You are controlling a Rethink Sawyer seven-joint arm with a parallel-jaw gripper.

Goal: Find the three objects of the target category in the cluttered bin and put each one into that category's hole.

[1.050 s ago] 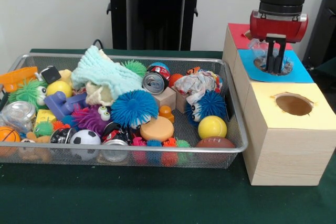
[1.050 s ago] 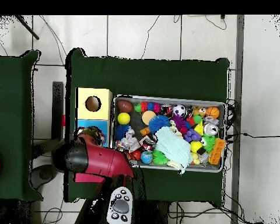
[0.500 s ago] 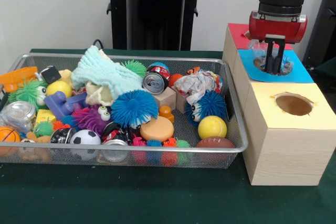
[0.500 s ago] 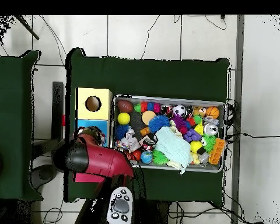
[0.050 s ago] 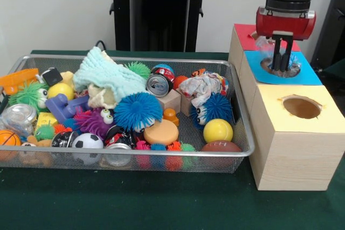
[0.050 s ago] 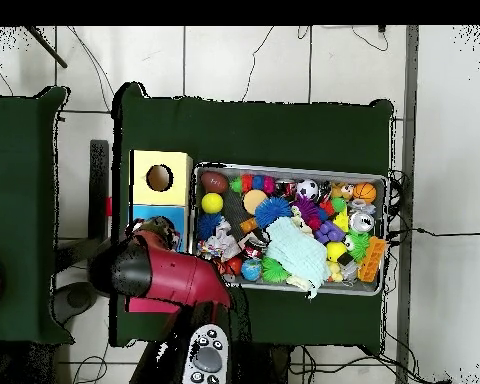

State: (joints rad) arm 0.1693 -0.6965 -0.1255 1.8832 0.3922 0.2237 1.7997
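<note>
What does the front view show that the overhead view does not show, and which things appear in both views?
Only the front view shows the gripper over the blue hole, with a clear plastic item beside its fingers. Only the overhead view shows the arm's red body covering the blue and red boxes, and the tiled floor. Both views show the mesh bin of toys and the yellow box with its open hole.

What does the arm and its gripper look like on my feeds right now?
Front view: a black cylindrical wrist section above a glossy red housing with a pale silver band along its lower edge; the gripper below is black, with thin straight jaws. Overhead view: the arm shows as a bulky red shell with a rounded black joint at one end.
</note>
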